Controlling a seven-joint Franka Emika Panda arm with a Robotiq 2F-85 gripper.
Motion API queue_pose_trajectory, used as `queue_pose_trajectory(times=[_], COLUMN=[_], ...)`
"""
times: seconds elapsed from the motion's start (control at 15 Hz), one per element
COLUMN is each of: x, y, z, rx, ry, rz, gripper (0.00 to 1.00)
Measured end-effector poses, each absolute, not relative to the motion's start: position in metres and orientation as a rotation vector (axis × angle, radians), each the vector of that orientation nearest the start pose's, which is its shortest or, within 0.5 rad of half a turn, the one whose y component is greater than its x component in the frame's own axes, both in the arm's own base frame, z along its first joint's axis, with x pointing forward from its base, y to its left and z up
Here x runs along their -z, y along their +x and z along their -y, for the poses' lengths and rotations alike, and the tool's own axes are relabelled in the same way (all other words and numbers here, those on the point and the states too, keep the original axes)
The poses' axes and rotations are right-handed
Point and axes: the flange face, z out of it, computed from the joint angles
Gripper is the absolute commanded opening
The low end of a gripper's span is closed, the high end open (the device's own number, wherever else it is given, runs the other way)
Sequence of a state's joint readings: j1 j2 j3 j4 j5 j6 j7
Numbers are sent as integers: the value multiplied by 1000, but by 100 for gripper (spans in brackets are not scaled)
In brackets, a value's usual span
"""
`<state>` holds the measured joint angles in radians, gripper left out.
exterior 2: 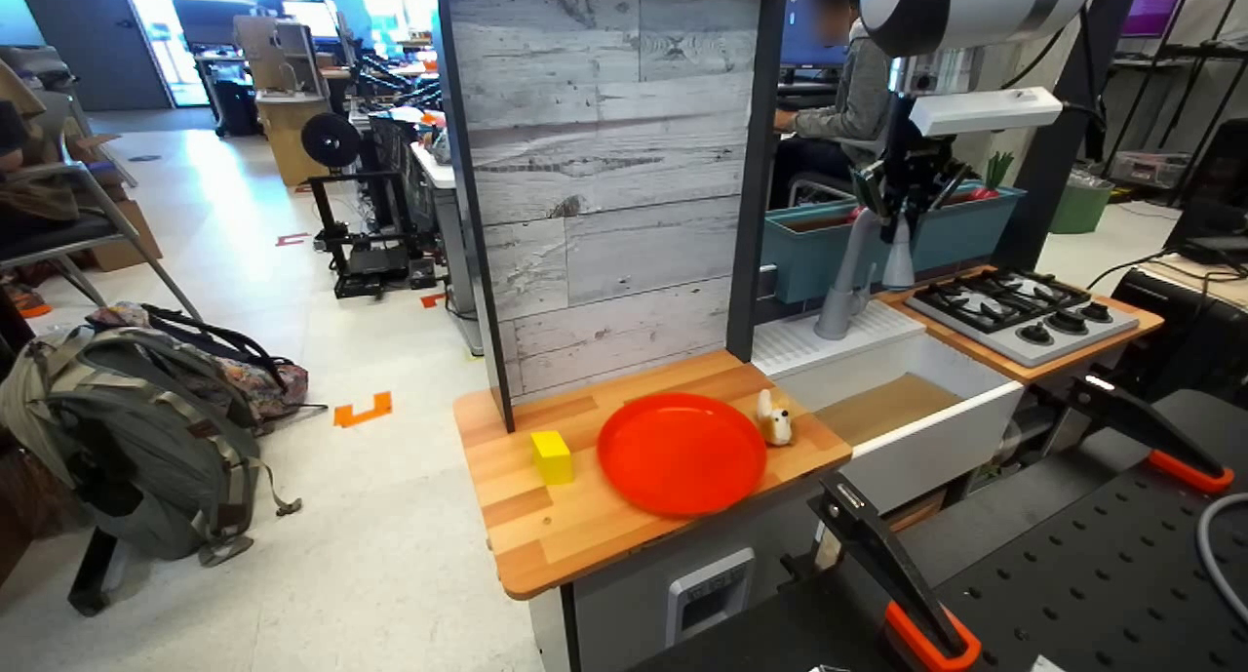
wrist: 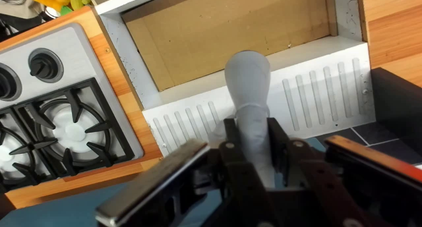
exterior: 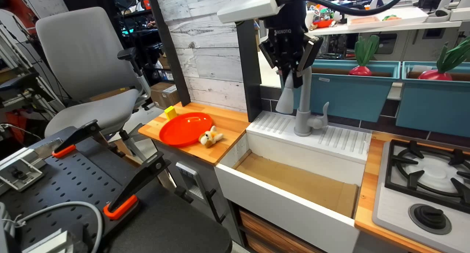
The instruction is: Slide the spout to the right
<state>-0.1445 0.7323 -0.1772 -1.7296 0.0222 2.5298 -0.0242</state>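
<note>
- White sink point(exterior: 286, 212): the grey spout point(exterior: 306, 91) stands on the ribbed ledge point(exterior: 345, 138) behind it.
- Gripper point(wrist: 252, 125), lettered "ROBOTIQ": jaws closed on the spout just above its flared end.
- Blue planter point(exterior: 349, 97) beyond: pale label point(exterior: 324, 79), too small to read.

in an exterior view, the marking "robotiq" point(exterior: 283, 31) stands on the black housing point(exterior: 284, 22) above the fingers point(exterior: 298, 80); the label point(exterior: 324, 79) on the blue planter point(exterior: 349, 97) is illegible.

the spout point(exterior: 304, 95) is grey, gripper point(wrist: 252, 125) black, plate point(exterior 2: 682, 453) orange-red, block point(exterior 2: 552, 458) yellow, planters point(exterior: 345, 97) teal, sink point(exterior: 290, 205) white, panel point(exterior 2: 609, 170) grey-white with wood grain, counter point(exterior 2: 604, 535) striped orange-brown.
</note>
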Motion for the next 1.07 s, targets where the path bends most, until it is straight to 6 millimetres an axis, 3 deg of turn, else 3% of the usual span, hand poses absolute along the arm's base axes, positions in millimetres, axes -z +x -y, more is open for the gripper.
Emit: queue_pose_trajectory(times=[0.4, 0.87, 1.07], x=[-168, -164, -180], y=[635, 625, 618], z=[223, 234, 235], rx=[130, 215, 256], ry=[-3231, -3215, -3173], rz=[-370, -270, -257], gripper=[99, 100, 100])
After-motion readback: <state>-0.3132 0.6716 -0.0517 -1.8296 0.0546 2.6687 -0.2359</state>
